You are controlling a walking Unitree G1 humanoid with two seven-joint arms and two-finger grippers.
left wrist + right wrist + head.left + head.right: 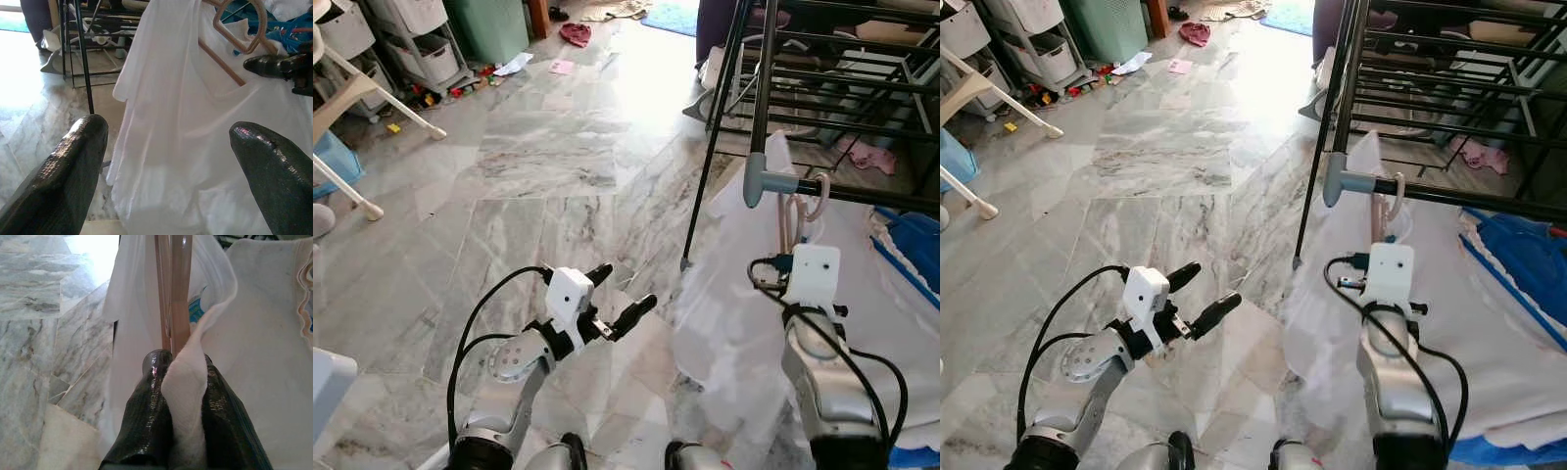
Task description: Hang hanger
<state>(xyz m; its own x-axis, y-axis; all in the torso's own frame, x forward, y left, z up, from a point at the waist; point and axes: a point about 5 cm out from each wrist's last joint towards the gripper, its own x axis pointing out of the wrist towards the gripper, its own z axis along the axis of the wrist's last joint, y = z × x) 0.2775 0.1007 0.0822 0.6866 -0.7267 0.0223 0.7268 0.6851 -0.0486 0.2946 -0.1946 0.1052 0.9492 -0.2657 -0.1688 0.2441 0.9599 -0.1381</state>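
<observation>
Beige hanger (800,211) — white shirt (186,147) on it — hooked on rack rail (862,193).

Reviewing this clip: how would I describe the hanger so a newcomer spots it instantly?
Find the black drying rack on the right. At its grey corner joint, the right gripper pinches a pale pinkish-beige hanger carrying a white shirt, unlike the blue cloth nearby.

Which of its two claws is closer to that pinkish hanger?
Right. The right gripper is clamped on the hanger and white shirt; the left gripper hovers open over the floor, off to the side.
</observation>
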